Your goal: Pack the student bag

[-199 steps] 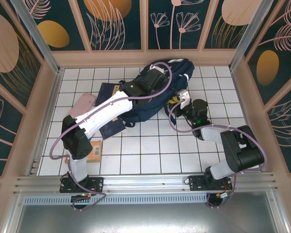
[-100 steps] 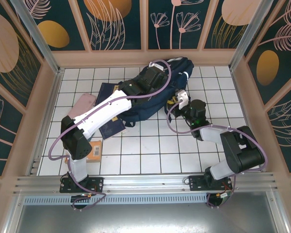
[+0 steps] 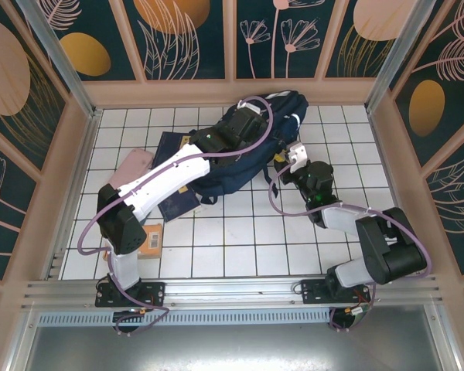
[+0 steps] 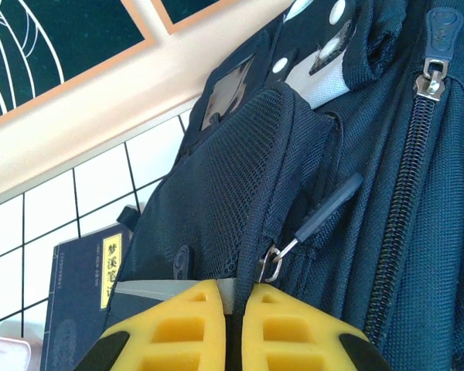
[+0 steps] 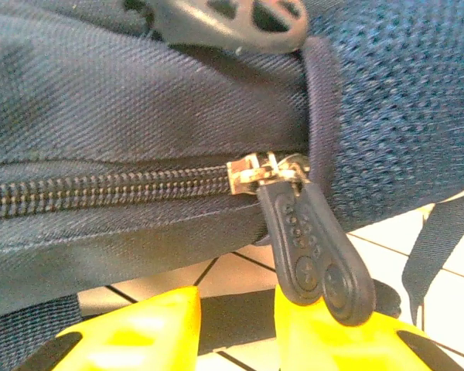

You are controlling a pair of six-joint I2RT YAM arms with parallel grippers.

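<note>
Lying on the far half of the white-tiled counter (image 3: 240, 232), the student bag (image 3: 226, 176) sits between the two hands. The left hand (image 4: 232, 297) is over the top of the bag, its yellow fingers (image 4: 178, 325) pressed together with no gap. The edge seam of the bag's mesh pocket (image 4: 216, 178) runs straight down into the line where they meet, so this hand is pinching the bag's fabric. Just beside that grip hangs a metal ring (image 4: 271, 267) with a slim dark pull (image 4: 325, 205), and beyond the fingertips the navy body stretches to its white patches. A navy booklet (image 4: 81, 297) with a yellow label lies flat on the tiles off to one side of this hand, just beside the bag.

The right hand (image 5: 238, 305) is at the side of the bag nearest it, low against the counter. Its fingers stand apart, gripping nothing, with tile showing in the gap. The bag's zipper (image 5: 100, 197) runs just above the fingertips. Its rubber pull tab (image 5: 313, 251) hangs from the slider (image 5: 255, 171) down across the front of one finger, not between the two.
</note>
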